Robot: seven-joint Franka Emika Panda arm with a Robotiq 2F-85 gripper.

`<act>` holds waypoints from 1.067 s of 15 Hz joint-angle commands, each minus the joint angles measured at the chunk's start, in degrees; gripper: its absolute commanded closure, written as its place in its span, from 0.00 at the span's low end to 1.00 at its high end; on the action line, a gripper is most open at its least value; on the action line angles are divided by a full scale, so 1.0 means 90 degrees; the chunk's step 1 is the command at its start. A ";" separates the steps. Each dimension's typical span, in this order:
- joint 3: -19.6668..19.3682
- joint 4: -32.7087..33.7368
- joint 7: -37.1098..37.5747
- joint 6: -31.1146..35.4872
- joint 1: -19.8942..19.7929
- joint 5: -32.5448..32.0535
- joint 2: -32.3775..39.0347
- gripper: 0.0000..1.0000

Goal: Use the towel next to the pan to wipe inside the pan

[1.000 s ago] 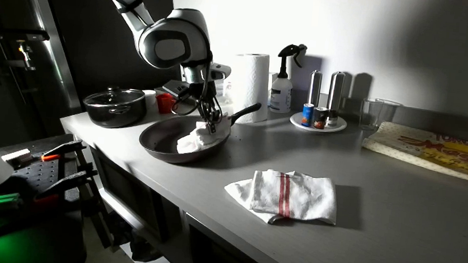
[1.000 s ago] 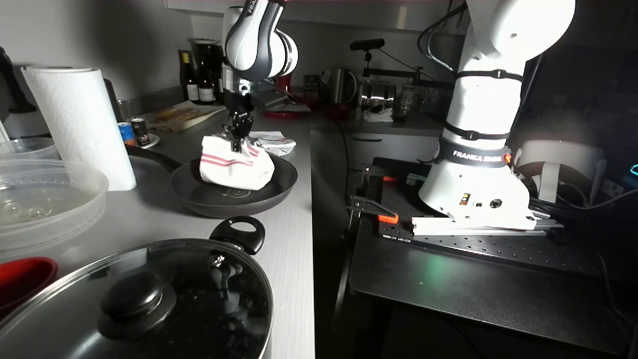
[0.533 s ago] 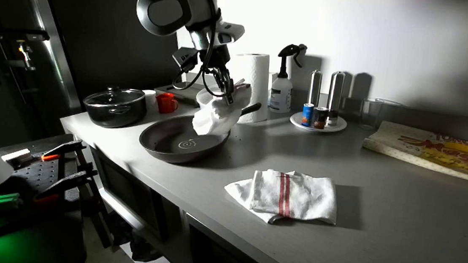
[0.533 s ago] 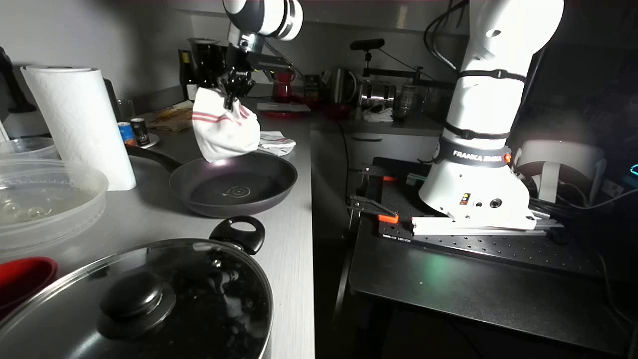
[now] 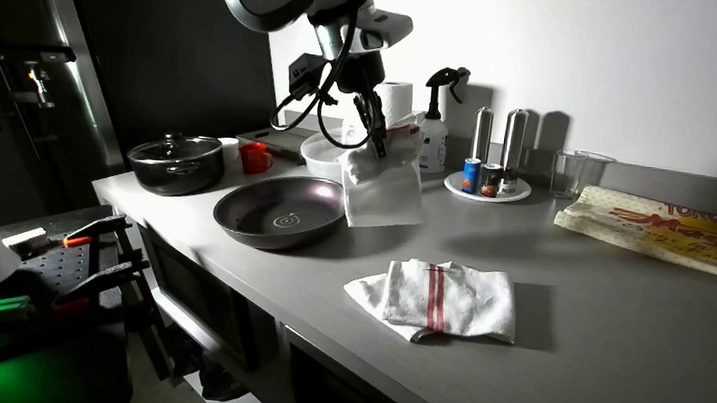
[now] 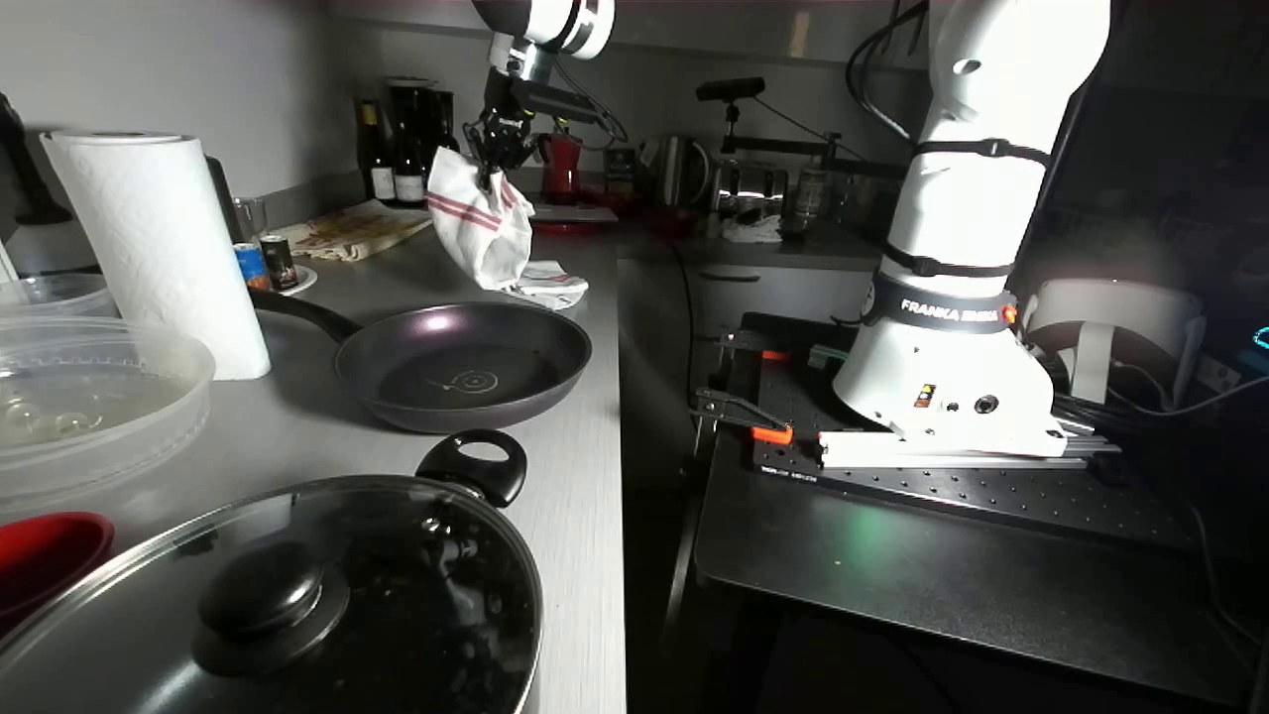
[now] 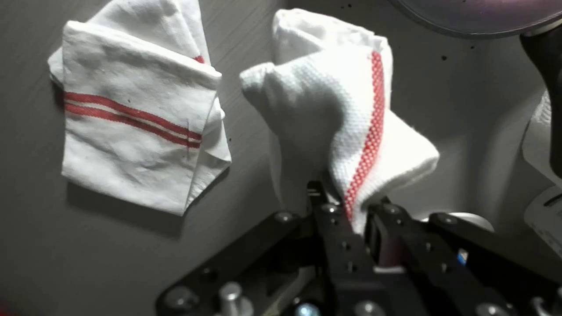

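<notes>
The towel hangs above the bench, beside the pan and clear of it, a fold nipped in the pincer, whose jaws stand almost together. I judge the wipe probably done and putting the towel down the step in hand; next calls for lowering it onto the bench, then parting the jaws. It looks limp and coarse-woven, white with red stripes. The pan is round, dark and smooth. Near the towel lies a matching folded cloth; a tall, cylindrical paper roll stands near the pan.
</notes>
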 commanded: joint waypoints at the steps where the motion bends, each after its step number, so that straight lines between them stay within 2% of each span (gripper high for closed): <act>1: -0.0165 0.0525 0.0312 -0.0223 0.0205 -0.0058 0.0676 0.97; 8: -0.0301 0.1187 0.0936 -0.0428 0.0541 -0.0382 0.1931 0.97; 15: -0.0478 0.1499 0.1332 -0.0568 0.0848 -0.0727 0.2501 0.97; 16: -0.0474 0.1511 0.1346 -0.0588 0.0865 -0.0745 0.2527 0.74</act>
